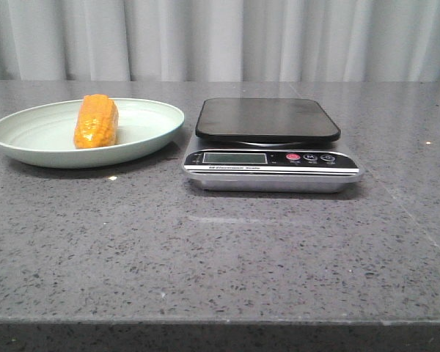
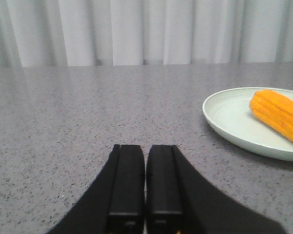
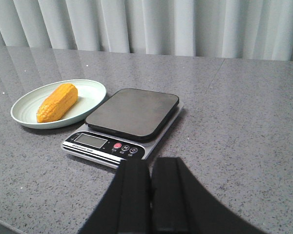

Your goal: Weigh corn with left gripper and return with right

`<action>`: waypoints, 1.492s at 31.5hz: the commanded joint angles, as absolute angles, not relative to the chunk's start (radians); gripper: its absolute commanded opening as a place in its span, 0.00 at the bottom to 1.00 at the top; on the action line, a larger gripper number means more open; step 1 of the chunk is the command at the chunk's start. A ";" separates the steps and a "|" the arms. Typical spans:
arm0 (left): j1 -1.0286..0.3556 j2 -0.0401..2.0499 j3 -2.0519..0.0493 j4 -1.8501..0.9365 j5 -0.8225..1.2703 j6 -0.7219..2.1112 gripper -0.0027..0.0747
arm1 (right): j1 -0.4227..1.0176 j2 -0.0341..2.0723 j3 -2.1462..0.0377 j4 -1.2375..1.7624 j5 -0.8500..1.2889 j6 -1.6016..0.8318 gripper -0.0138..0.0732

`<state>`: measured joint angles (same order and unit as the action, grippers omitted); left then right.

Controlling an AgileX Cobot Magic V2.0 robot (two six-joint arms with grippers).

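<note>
A: Where is the corn [image 1: 96, 122] sitting?

B: On the pale green plate [image 1: 29, 143], lying flat, its length running from the near rim toward the far rim. Taking the scale [image 1: 270, 145] as the landmark, the plate is just to its left on the grey speckled worktop [image 1: 205, 257], the plate's rim close to the scale's body; I cannot tell whether they touch.

A: And the scale itself?

B: It has a dark square platform with nothing on it, above a silver body. On the front face there is a display with no readable figures, a red button and two dark buttons beside it.

A: What about the left tool [image 2: 146, 180]?

B: Its two black fingers [image 2: 128, 180] are pressed together with only a thin seam between them, and they hold nothing. It sits low over the worktop, on the far side of the plate from the scale. The corn shows at the edge of that wrist view, apart from the fingers.

A: The right tool [image 3: 150, 195]?

B: The same: fingers closed side by side, nothing between them. It hangs above the worktop in front of and to the right of the scale, well apart from the corn.

A: Anything behind the scale?

B: Only a pale pleated curtain [image 1: 220, 37] along the back edge of the worktop.
</note>
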<state>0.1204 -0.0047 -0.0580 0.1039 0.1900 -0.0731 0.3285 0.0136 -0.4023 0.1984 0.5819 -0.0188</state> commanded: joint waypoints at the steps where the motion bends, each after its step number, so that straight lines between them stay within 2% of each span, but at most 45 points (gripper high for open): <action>1: 0.148 -0.025 -0.044 0.094 0.043 -0.075 0.21 | 0.323 0.027 -0.425 0.196 0.510 -0.027 0.32; 4: 0.160 -0.026 0.015 0.099 -0.080 -0.077 0.21 | 0.323 0.027 -0.425 0.196 0.511 -0.027 0.32; 40: 0.160 -0.026 0.011 0.119 -0.051 -0.077 0.21 | 0.323 0.027 -0.422 0.196 0.513 -0.027 0.32; 42: 0.160 -0.026 0.011 0.119 -0.051 -0.077 0.21 | 0.299 0.017 -0.411 0.128 0.482 -0.027 0.32; 47: 0.160 -0.026 0.011 0.119 -0.051 -0.077 0.21 | 0.124 0.012 -0.367 0.047 0.372 -0.027 0.32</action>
<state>0.1597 -0.0047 0.0038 0.1192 0.0260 -0.0711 0.1991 -0.0017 -0.3679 0.0893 0.5151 -0.0188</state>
